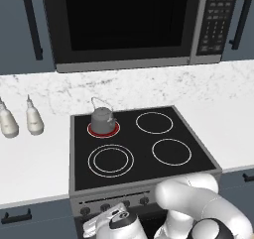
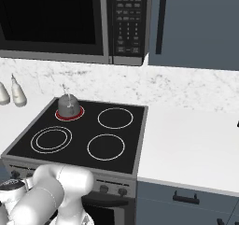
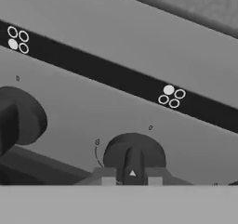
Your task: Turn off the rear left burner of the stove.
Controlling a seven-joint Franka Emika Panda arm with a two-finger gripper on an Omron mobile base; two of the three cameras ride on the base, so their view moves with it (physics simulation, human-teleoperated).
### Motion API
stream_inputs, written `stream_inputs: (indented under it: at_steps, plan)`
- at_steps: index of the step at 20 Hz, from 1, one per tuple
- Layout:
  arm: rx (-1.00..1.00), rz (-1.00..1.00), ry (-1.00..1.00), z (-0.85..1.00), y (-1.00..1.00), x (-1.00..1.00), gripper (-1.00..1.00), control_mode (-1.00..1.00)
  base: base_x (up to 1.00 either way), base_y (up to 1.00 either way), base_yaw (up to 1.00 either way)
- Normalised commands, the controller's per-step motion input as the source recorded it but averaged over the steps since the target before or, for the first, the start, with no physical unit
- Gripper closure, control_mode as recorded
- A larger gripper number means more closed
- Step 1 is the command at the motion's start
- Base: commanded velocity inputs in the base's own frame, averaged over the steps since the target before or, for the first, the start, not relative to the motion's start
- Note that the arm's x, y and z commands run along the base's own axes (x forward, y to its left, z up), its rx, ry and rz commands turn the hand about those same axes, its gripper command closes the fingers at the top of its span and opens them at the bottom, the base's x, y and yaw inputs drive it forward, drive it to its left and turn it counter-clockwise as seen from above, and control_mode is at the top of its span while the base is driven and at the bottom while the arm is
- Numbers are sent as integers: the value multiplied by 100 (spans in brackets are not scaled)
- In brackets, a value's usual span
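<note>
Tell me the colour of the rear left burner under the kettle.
Glowing red, clearest in the left base view: rear left burner.

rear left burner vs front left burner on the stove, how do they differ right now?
The rear left burner glows red; the front left burner is unlit, drawn as white rings. The rear left burner carries a small grey kettle; the front left burner is bare. The front left burner looks wider, with a double ring. Both are round zones on the stove, on its black glass.
</note>
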Motion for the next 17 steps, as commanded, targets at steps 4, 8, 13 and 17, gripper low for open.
stream_inputs:
  at_steps: [4,8,13,17]
  plan:
    - [53,-25,0,0,0,19,100,-100,0,0,0]
    - [50,-25,0,1,0,25,100,-100,0,0,0]
    - [48,-25,0,2,0,26,100,-100,0,0,0]
    - [28,-20,0,4,-3,14,100,-100,0,0,0]
